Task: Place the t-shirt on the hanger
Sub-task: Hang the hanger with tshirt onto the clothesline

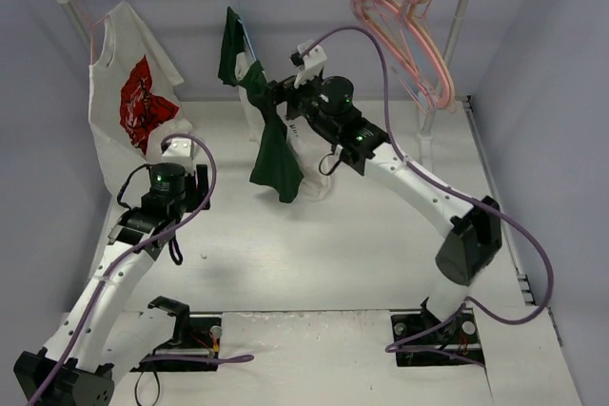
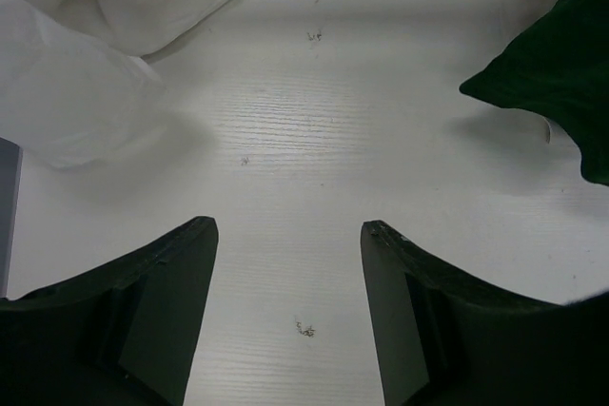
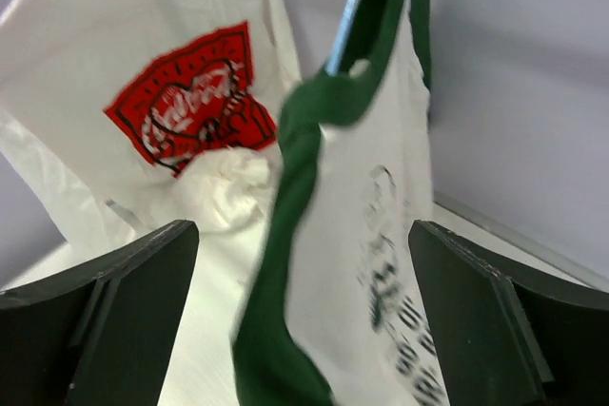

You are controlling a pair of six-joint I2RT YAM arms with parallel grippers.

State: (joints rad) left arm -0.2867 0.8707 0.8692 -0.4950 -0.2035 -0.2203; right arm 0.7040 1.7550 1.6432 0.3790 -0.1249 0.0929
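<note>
White t-shirt with dark green sleeves (image 1: pixel 274 154) drapes limp off the thin light-blue wire hanger (image 3: pixel 348 9); it looks soft, light and likely to slip; best gripped at the collar; right gripper (image 3: pixel 303 230) wide, empty; left gripper (image 2: pixel 287 227) parted, empty.

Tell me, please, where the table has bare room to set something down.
The table is bare in the middle, between the left arm and right arm, in front of the hanging t-shirt. It is crowded at the back left, where the red-print shirt pools.
</note>
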